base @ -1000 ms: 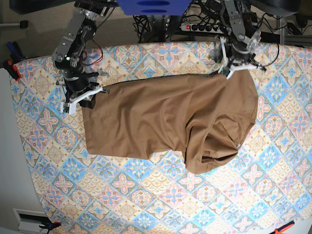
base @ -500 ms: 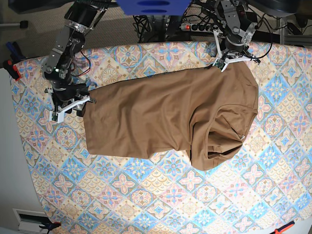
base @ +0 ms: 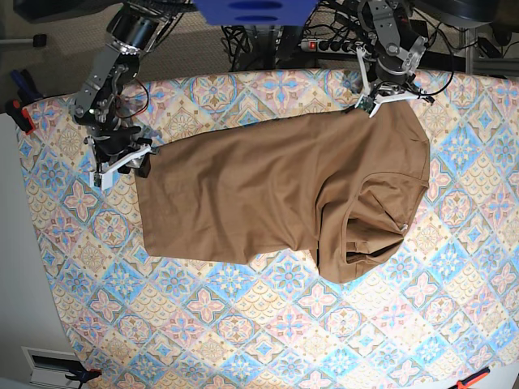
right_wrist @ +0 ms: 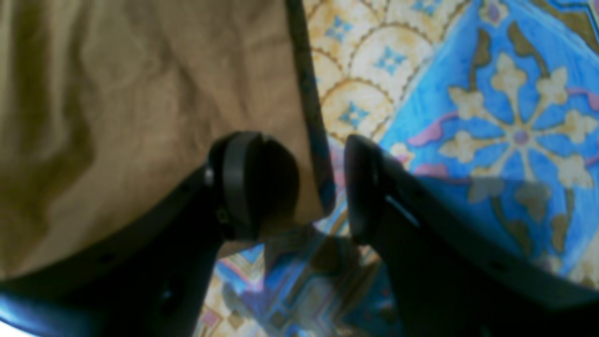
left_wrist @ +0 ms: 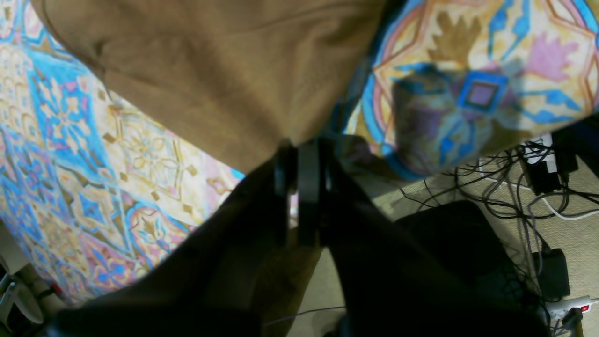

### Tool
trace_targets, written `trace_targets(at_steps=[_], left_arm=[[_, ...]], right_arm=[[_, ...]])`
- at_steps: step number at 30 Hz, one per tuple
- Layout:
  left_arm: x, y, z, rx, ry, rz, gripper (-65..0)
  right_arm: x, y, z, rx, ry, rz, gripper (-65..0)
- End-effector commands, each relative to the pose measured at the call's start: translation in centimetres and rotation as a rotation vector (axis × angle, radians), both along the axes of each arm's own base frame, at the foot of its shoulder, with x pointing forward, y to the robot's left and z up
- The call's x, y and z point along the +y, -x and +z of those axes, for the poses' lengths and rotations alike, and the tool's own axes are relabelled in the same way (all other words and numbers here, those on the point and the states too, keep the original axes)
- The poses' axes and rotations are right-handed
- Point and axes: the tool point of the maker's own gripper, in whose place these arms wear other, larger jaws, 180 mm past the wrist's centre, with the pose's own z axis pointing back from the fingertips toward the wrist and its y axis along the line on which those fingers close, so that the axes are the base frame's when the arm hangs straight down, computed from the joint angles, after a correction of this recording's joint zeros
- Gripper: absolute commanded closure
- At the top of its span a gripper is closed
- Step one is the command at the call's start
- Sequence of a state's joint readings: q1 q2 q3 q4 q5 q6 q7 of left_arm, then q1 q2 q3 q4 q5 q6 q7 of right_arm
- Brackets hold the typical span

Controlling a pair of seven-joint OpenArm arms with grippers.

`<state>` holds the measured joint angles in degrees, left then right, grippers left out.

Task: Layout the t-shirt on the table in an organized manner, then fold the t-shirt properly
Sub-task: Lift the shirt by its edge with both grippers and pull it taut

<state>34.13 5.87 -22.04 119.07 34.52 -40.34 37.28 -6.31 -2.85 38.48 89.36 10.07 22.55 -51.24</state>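
The t-shirt [base: 276,194] lies spread across the upper middle of the table [base: 243,324] in the base view, its tan-brown body running from the left-centre of the frame toward the upper right, where a corner of it reaches close to the table's far edge. At the lower right of the garment the fabric is bunched and folded over on itself around the neck opening, with a small white tag [base: 403,229] showing at the darker collar edge. The left gripper [base: 381,96] sits at the upper right of the base view, at the top corner of the shirt; in the left wrist view its fingers [left_wrist: 299,187] are pressed together with a pinch of the tan cloth caught between them, the patterned table edge and a floor strewn with cables [left_wrist: 514,187] beyond. The right gripper [base: 122,162] sits at the upper left of the base view, just beside the shirt's left edge. In the right wrist view its two fingers [right_wrist: 252,182] stand apart with a clear gap, one over the shirt's hem, the other over bare tablecloth, gripping nothing.
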Motion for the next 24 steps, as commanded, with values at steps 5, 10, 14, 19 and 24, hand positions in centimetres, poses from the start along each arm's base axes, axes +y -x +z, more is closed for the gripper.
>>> trace_targets(at_steps=[5,10,14,19,24], left_arm=[[0.1,-0.4,0.6,-0.025,-0.005,0.001,0.0],[0.1,-0.4,0.6,-0.025,-0.005,0.001,0.0],[0.0,-0.4,0.6,-0.025,-0.004,0.000,0.0],[0.0,-0.2,0.5,-0.019,-0.002,0.000,0.0],[-0.1,-0.1,0.5,-0.018,0.000,-0.003,0.0]], right_arm=[[0.2,0.4,-0.9,0.045,-0.004,0.008,-14.3],[-0.2,0.5,-0.7,0.046,0.005,0.003,0.0],[-4.3,1.3,0.2,0.039,0.053,-0.084,0.0],[-10.6,4.9,0.8,0.034,0.073,-0.307,0.0],[-13.2,4.9,2.1,-0.012,0.072,-0.404,0.0]])
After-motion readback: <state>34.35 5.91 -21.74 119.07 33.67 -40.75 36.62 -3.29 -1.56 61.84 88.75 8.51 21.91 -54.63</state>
